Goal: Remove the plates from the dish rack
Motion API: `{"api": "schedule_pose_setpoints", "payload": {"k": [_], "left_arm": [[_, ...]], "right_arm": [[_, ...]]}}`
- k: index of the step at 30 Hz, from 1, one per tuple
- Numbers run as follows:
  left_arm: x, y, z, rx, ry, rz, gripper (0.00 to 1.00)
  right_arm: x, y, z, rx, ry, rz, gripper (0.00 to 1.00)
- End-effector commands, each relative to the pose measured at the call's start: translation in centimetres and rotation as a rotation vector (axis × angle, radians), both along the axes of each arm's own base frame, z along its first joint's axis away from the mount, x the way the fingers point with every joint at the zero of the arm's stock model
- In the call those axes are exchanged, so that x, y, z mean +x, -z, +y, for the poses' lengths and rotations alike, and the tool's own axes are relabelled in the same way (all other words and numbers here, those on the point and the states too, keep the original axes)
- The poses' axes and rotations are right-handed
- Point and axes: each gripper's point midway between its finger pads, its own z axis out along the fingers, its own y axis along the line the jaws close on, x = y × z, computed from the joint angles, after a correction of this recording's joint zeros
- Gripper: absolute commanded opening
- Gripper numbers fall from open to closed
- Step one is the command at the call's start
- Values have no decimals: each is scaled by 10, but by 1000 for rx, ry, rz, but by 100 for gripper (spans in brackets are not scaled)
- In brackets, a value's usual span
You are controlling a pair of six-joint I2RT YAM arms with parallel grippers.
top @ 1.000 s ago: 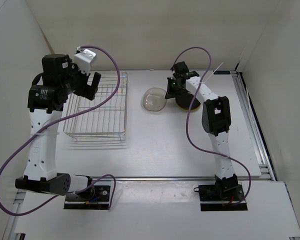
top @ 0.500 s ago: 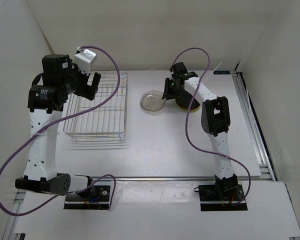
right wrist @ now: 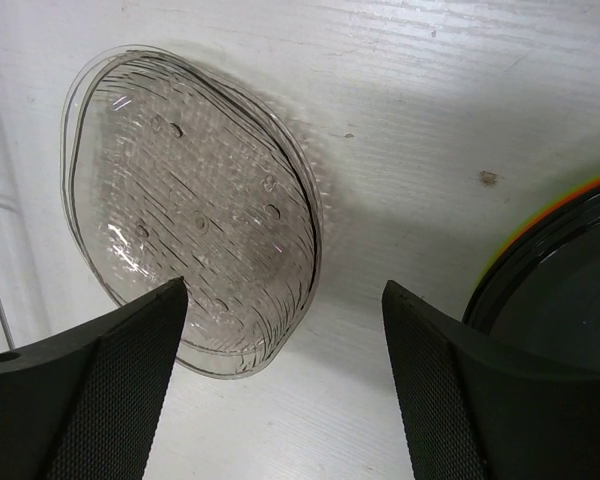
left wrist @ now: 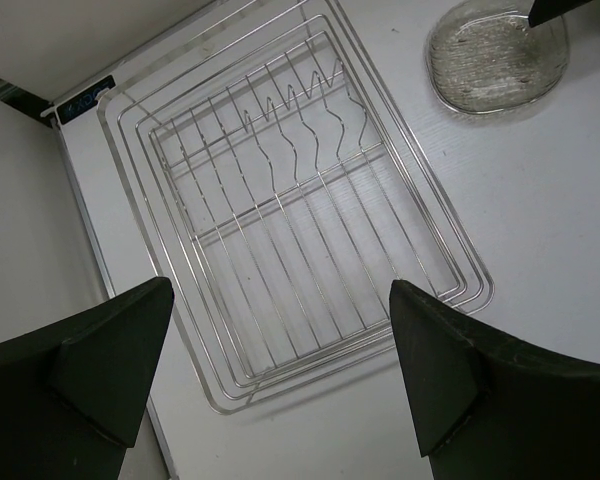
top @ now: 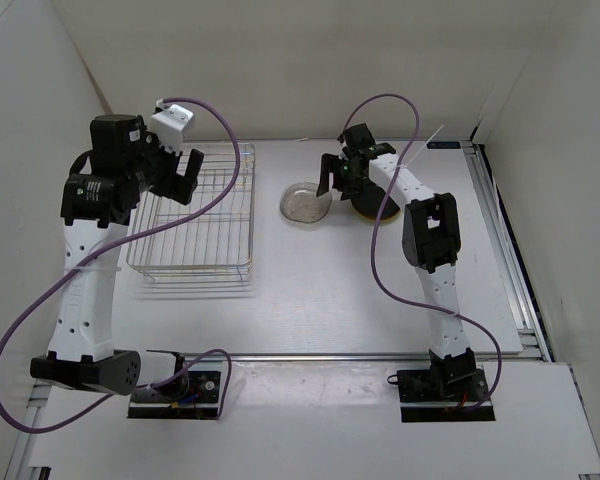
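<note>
The left jaws hung wide apart over the dish rack [left wrist: 280, 200], which held no plates. The right jaws, clamped on the clear plate [right wrist: 190, 210] a second earlier, had opened and left it flat on the counter [right wrist: 430, 120] directly beneath them. Light, stiff, slick and probably chippable, it looked best pinched at its rim, as did the black plate [right wrist: 570, 290] just beside them.

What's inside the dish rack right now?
Nothing: the rack shows only bare wires, with no dish in it. A finger of the left gripper covers a small stretch of one edge.
</note>
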Motion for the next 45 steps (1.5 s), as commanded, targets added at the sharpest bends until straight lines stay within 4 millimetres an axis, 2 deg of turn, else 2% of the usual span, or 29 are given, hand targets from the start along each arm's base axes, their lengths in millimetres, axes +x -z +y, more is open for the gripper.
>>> {"api": "schedule_pose_setpoints", "payload": {"k": [1,5,8,11,15,19,25,27,28,30,31,32,33,34,35,36,37,38,39,41,42,43,44,45], "left_arm": [[-5,-13,10,-17,-57,-58,100],[-8,-6,10,-15,-57,-44,100],[-8,-6,10,-15,-57,-44,100],[-8,-6,10,-15,-57,-44,100],[-10,-9,10,-16,-57,-53,100],[-10,-9,10,-24,-61,-51,100],[-13,-4,8,-35,-58,-37,100],[-10,-1,7,-41,-63,-26,100],[-8,1,11,-50,-88,-24,100],[-6,8,15,-50,-123,-12,100],[-4,15,17,-60,-146,0,100],[-2,19,20,-50,-162,3,100],[0,22,21,-58,-178,7,100],[1,31,22,-68,-203,26,100],[3,33,27,-64,-238,23,100],[4,40,30,-64,-262,40,100],[6,44,35,-64,-310,42,100],[6,48,38,-62,-332,49,100],[10,47,41,-64,-353,31,100],[12,55,49,-51,-409,32,100],[16,55,51,-58,-428,15,100],[17,57,56,-44,-453,7,100],[16,61,58,-48,-471,5,100],[18,63,60,-43,-480,0,100]], "right_arm": [[13,-64,3,18,-35,-152,82],[13,-86,1,15,-47,-202,82],[12,-82,0,7,-54,-198,75],[11,-78,-2,-3,-49,-190,74],[12,-77,-4,-16,-50,-197,66],[14,-67,-7,-42,-46,-187,65],[15,-67,-10,-64,-66,-203,65],[15,-74,-11,-73,-84,-221,67],[12,-88,-7,-68,-100,-250,67],[10,-97,-13,-98,-116,-278,73],[11,-108,-18,-115,-108,-306,82],[5,-123,-23,-129,-116,-332,98],[3,-132,-27,-141,-118,-353,100],[-3,-153,-33,-150,-111,-394,100],[-4,-162,-42,-193,-105,-427,100],[-9,-186,-50,-207,-94,-478,100],[-12,-196,-56,-228,-90,-502,100],[-20,-195,-64,-270,-119,-506,100],[-28,-215,-73,-294,-117,-547,100],[-38,-218,-96,-374,-97,-547,100],[-51,-235,-106,-390,-87,-572,100],[-56,-239,-118,-407,-59,-576,100],[-63,-228,-139,-443,-28,-537,100],[-75,-245,-153,-438,3,-567,100]]}}
